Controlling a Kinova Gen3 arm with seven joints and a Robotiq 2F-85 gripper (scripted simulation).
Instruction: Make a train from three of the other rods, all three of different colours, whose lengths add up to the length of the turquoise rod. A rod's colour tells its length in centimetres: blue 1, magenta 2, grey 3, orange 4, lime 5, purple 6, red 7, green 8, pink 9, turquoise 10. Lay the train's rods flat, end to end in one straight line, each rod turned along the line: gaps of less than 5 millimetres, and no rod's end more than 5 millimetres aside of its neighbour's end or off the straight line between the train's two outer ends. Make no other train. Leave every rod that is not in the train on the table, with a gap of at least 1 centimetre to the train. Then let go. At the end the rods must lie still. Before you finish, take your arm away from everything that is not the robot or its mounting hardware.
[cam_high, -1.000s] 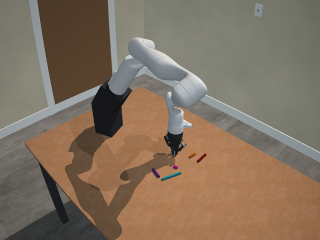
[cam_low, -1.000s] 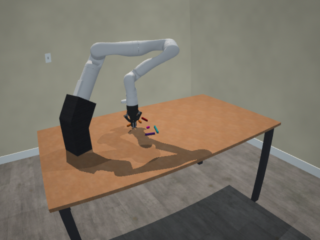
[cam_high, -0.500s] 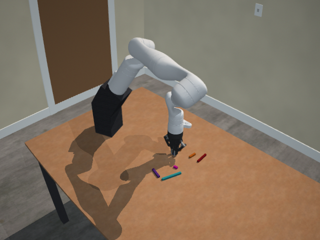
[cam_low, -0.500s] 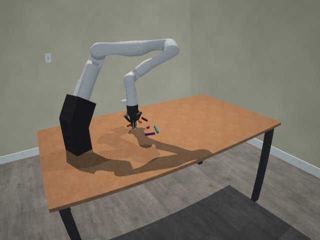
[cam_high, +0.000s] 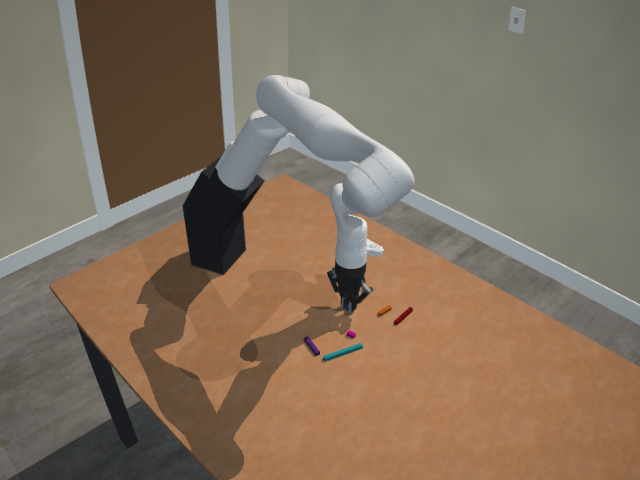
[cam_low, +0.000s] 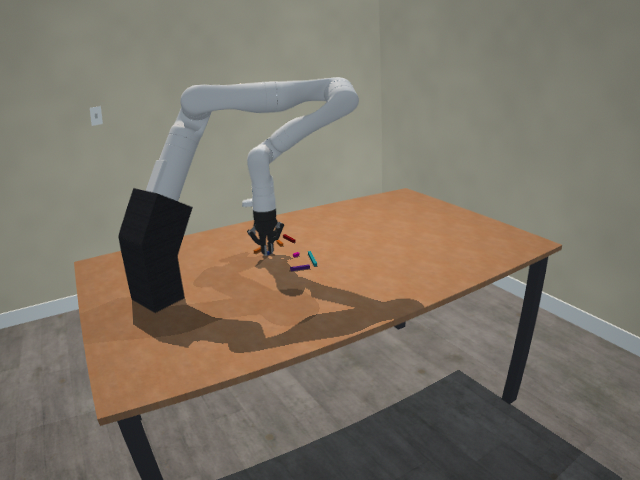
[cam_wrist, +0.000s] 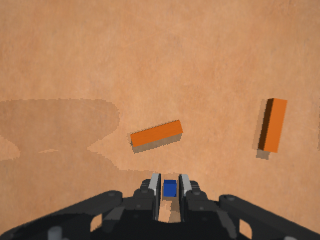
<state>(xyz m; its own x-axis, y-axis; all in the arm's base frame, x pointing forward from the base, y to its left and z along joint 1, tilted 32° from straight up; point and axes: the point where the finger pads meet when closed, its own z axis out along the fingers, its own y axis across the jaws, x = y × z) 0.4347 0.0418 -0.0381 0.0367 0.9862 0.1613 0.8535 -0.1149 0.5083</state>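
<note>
My gripper (cam_high: 349, 309) (cam_low: 267, 253) (cam_wrist: 169, 185) points down low at the table, slightly open. The blue rod (cam_high: 347, 307) (cam_low: 268, 253) (cam_wrist: 170, 189) is between its fingertips, with a narrow gap on each side in the wrist view. One orange rod (cam_low: 256, 250) (cam_wrist: 156, 133) lies just beyond the fingers; the gripper hides it in the top view. Another orange rod (cam_high: 384, 311) (cam_low: 279, 242) (cam_wrist: 273, 125) lies near the red rod (cam_high: 403, 315) (cam_low: 288, 238). The magenta rod (cam_high: 351, 334) (cam_low: 296, 254) lies between gripper and turquoise rod (cam_high: 343, 352) (cam_low: 312, 258). The purple rod (cam_high: 311, 345) (cam_low: 299, 268) lies near one turquoise end.
The brown table (cam_high: 465, 392) (cam_low: 413, 237) bears all the rods. The arm's black base (cam_high: 214, 227) (cam_low: 155, 253) stands at one end. The arm's shadow falls across the table beside the gripper and the purple rod.
</note>
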